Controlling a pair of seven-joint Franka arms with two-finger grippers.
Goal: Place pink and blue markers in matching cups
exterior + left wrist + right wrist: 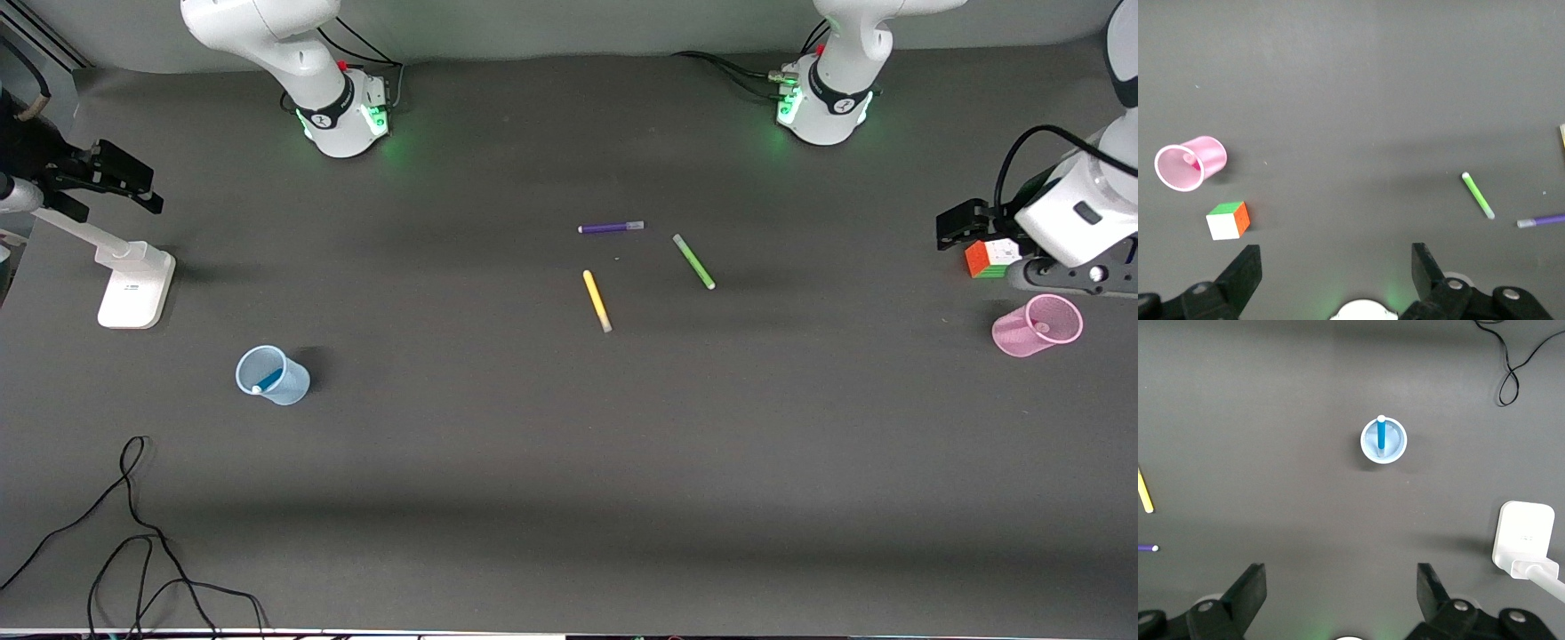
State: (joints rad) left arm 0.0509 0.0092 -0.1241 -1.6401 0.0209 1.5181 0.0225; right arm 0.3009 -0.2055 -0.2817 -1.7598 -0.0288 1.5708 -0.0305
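**Status: both markers seated in cups, arms withdrawn to the surface ends**

Front view. The pale blue translucent plastic cup (272, 375) stands upright toward the right arm's end of the dark grey surface (569, 498), with the bright blue marker (265, 383) leaning inside it. The pink translucent plastic cup (1037, 325) stands toward the left arm's end; the magenta-pink marker (1041, 328) shows faintly inside it. The left pincer (960, 227) hangs over a multicoloured puzzle cube (990, 258) beside the pink cup. The right pincer (116, 182) hangs over a white stand (133, 283). A purple pen (611, 228), a green pen (693, 261) and a yellow pen (597, 300) lie mid-surface, apart from one another.

Left wrist view. The left pincer (1337, 270) is released, jaws spread wide with nothing between them. The pink cup (1190, 163) and cube (1227, 221) sit just beside each other.

Right wrist view. The right pincer (1341, 590) is likewise released and empty. The blue marker (1381, 435) rests in the blue cup (1383, 441), pale cap against the rim.

Risk assessment. The task appears complete. Each light cup carries a leaning marker; a low sweep by either arm could tip it. The cube near the pink cup could be nudged into it
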